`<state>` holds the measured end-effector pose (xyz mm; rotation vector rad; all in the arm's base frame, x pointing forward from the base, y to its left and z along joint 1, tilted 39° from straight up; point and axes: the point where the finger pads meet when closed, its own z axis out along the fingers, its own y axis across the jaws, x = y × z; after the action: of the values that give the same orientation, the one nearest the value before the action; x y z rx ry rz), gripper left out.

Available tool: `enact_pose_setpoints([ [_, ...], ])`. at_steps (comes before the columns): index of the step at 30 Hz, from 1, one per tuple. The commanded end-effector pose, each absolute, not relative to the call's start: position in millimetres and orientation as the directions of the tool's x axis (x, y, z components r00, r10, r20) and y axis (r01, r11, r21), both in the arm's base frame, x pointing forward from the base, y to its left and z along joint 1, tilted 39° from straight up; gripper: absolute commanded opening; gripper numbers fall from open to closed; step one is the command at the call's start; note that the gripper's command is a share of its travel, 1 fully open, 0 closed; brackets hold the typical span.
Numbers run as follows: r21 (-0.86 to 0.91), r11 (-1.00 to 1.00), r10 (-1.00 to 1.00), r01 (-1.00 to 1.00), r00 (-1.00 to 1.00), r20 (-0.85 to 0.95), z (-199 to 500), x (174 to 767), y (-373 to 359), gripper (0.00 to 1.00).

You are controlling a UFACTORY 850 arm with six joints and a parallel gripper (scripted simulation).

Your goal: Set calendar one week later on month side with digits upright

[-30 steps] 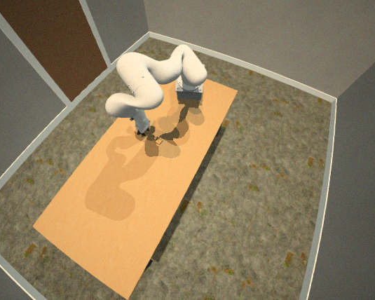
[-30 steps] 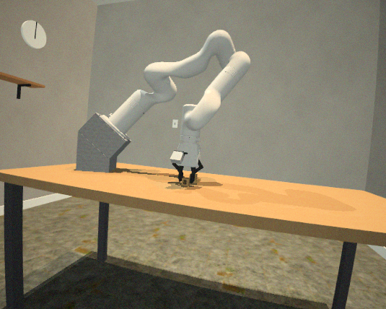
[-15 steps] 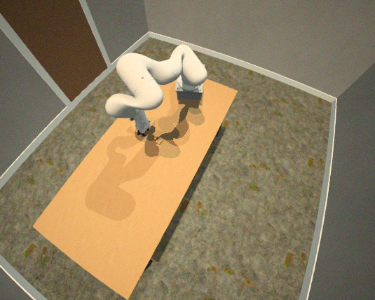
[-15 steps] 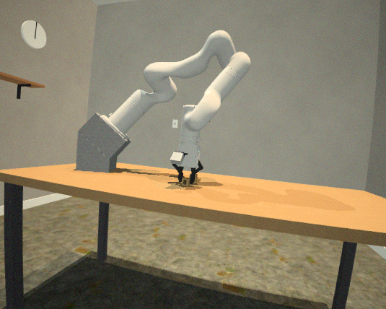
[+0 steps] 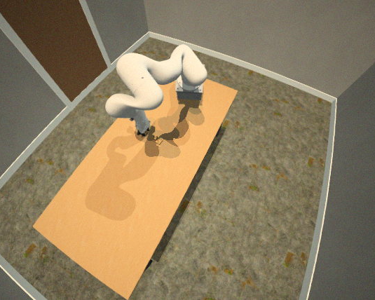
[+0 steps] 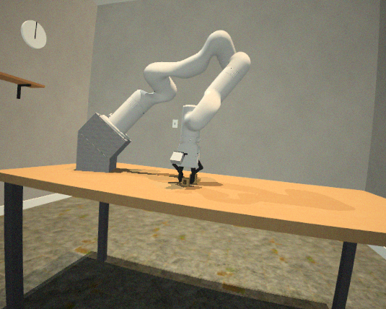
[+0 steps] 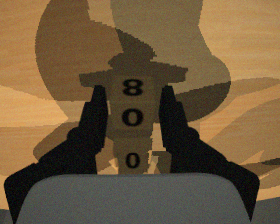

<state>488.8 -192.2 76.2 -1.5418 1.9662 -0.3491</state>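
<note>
Partly shadowed, the jaws stand half-open astride the cube [image 7: 132, 106], tray indistinct.

You see two tan cubes [image 7: 132, 115] low on the table, faces reading 8, 0 and 0 in black. Tray cannot be told apart in shadow.

The top view looks steeply down from high and far on the whole table [image 5: 103, 224]. The exterior view sits low, near its edge, facing the wall. The wrist view looks down, close. All share the arm's [image 6: 189, 68] spot.
</note>
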Motion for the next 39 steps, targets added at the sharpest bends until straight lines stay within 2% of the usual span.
enact_pose_setpoints([
  [1, -0.551, 0.288, -0.945, -0.784, -0.137, -0.298, 76.6, 488.9, -192.5, 0.49],
  [8, -0.551, 0.288, -0.945, -0.784, -0.137, -0.298, 76.6, 488.9, -192.5, 0.49],
  [9, -0.551, 0.288, -0.945, -0.784, -0.137, -0.298, 76.6, 488.9, -192.5, 0.29],
  [39, -0.551, 0.288, -0.945, -0.784, -0.137, -0.298, 76.6, 488.9, -192.5, 0.29],
])
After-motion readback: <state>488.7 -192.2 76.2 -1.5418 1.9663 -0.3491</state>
